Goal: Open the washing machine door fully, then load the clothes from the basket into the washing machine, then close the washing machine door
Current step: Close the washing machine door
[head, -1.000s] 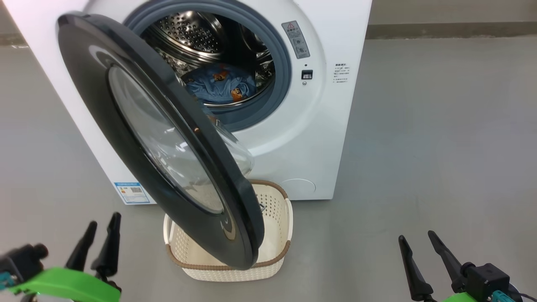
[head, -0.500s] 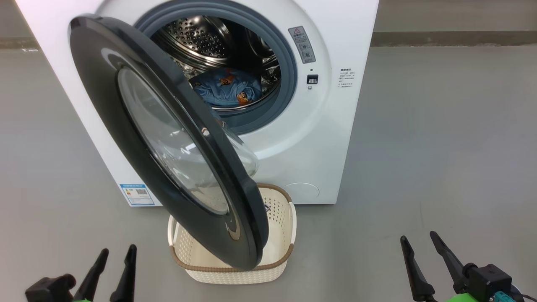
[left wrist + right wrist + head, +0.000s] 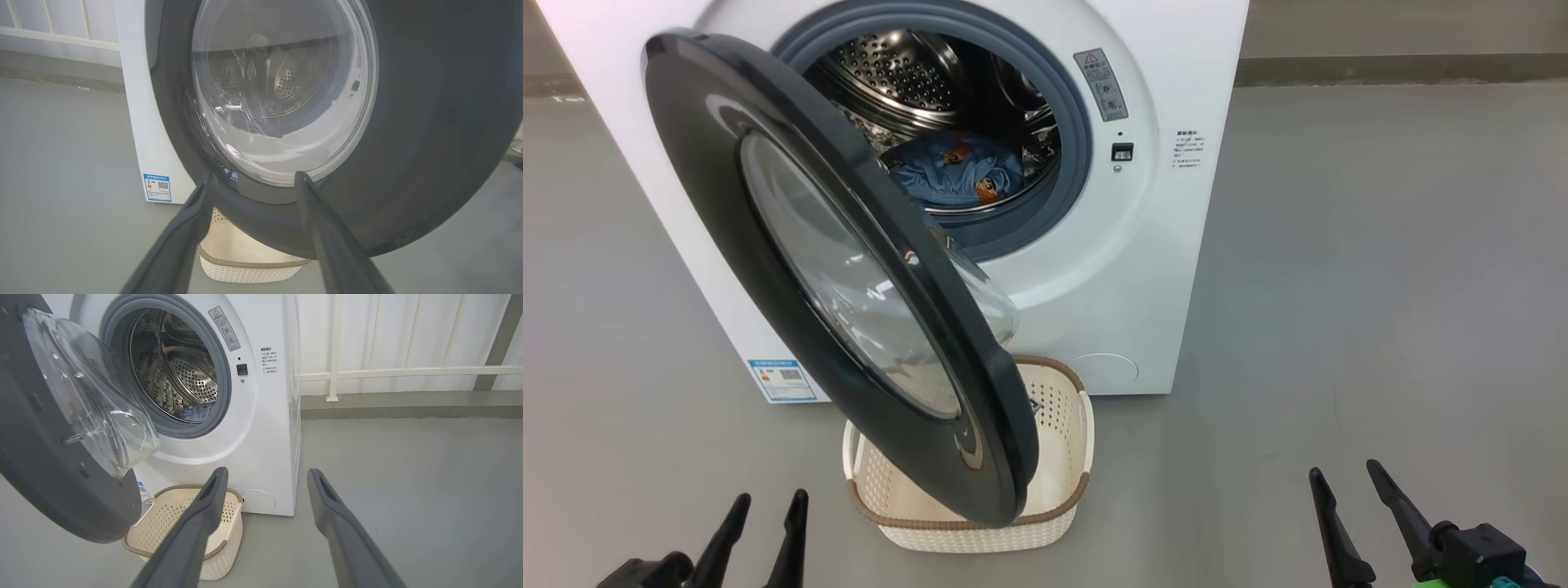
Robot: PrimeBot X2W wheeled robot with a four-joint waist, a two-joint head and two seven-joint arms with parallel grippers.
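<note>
Left gripper point(image 3: 772, 496), lower left of the head view: two long dark tapered fingers, held spread, nothing grasped. Right gripper point(image 3: 1343, 469), lower right: likewise spread and empty.

Washing machine door point(image 3: 711, 188): round, with a wide glossy black frame and a bulging clear glass bowl; it is swung partly open at centre left.

Basket point(image 3: 980, 535): cream perforated plastic, rectangular, with a brown woven-look rim; it is set on the smooth grey floor point(image 3: 1380, 245), lower centre, overlapped by the door's lower edge.

Clothes point(image 3: 956, 171): crumpled light blue fabric printed with orange-brown figures, lodged in the perforated steel drum point(image 3: 907, 65), upper centre.

Washing machine point(image 3: 1127, 269): smooth white, its opening ringed by a grey rubber gasket point(image 3: 1078, 163).
</note>
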